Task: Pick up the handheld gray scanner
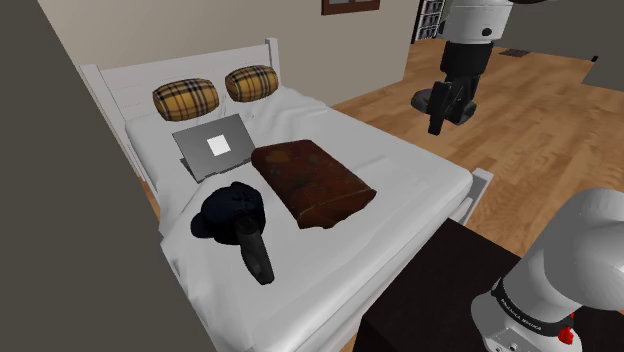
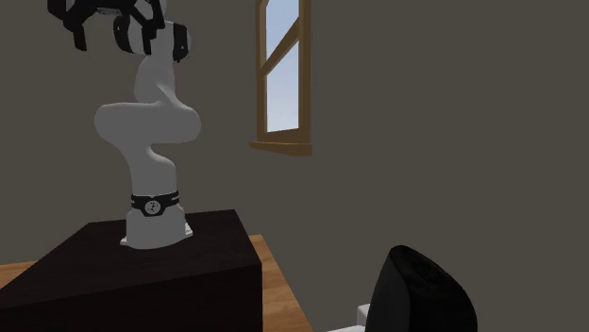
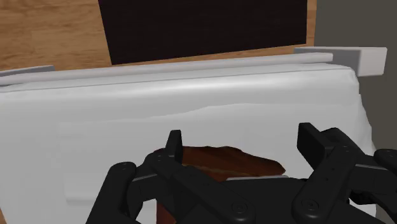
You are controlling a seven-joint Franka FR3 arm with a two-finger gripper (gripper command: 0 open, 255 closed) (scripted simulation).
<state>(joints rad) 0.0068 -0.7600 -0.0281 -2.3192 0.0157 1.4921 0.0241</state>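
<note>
The handheld scanner [image 1: 238, 218] is drawn dark, almost black: an elongated piece beside a navy cap, pointing toward the near edge of the white bed [image 1: 400, 175]. It lies left of a brown slab-like object [image 1: 312, 181] in the shoulder view. My gripper [image 1: 436, 124] hangs high in the air over the bed's right side, well away from the scanner and up to its right. In the wrist view my gripper [image 3: 242, 145] is open, its fingers [image 3: 174, 145] apart with nothing between them; the brown object [image 3: 219, 159] and white bedding lie far below.
A grey laptop [image 1: 214, 146] and two plaid pillows [image 1: 185, 98] lie at the head of the bed. The dark stand [image 1: 430, 300] is by the bed's near corner, with wooden floor [image 1: 540, 140] beyond. A black rounded shape [image 2: 420, 292] looms close in the second exterior view.
</note>
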